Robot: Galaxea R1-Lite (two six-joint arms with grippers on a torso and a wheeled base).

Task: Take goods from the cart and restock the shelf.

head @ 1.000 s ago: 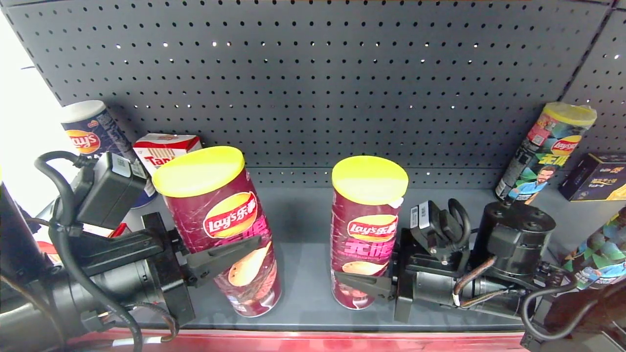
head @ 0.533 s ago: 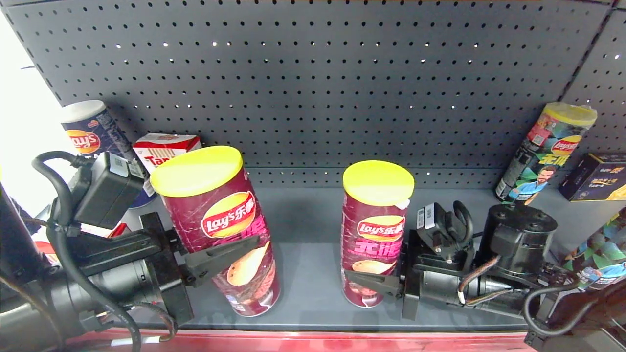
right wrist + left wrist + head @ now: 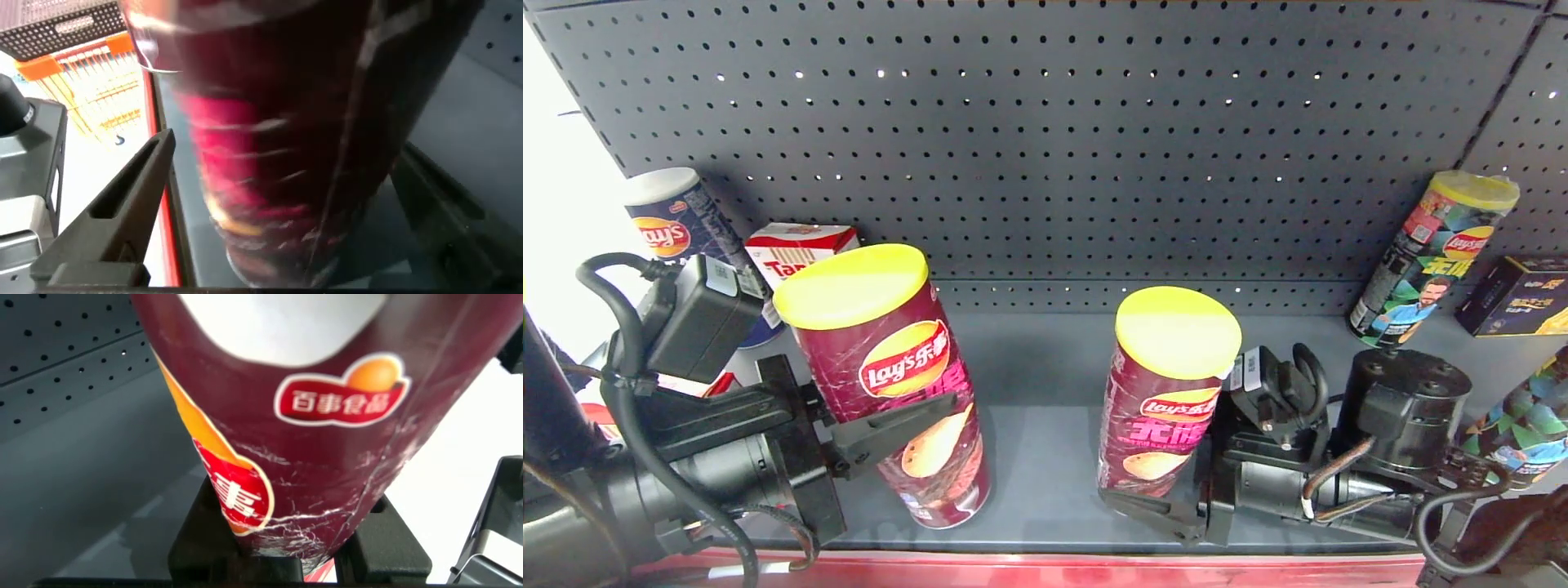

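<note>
Right chip can (image 3: pixel 1168 408): on shelf (image 3: pixel 1037 457), right of centre, yellow lid up. Leans w/ top toward robot's right; base near front edge.
Right claw (image 3: pixel 1143 483): low at the can's base, one finger each side. Wrist view shows gaps both sides, so spread, not gripping.
Left chip can (image 3: pixel 890 384): on same shelf, well apart from right one, slight lean, base also near front edge.
Left claw (image 3: pixel 915 418): closed on left chip can at mid-body, one finger across the front.
Neighbours: blue can (image 3: pixel 674 220) and red-white box (image 3: pixel 796 249) behind left chip can; green can (image 3: pixel 1433 257) and dark box (image 3: pixel 1515 294) far right by pegboard (image 3: pixel 1045 147).
Risk 1: right chip can topples. Cause: nothing grips it, it leans, tall narrow body, base prob. not flat.
Risk 2: it drops off front lip (image 3: pixel 1045 567). Cause: sits close to edge; if it falls fwd, round body rolls.
Risk 3: right claw clips it on pull-back. Cause: fingers straddle the base, little room; any sideways drift knocks it.
Risk 4: left chip can rocks on release. Cause: held tilted; if claw opens before base is flat, it tips.
Risk 5: left chip can bumps box. Cause: pushed deeper w/o checking gap behind; gap hidden by the can.
</note>
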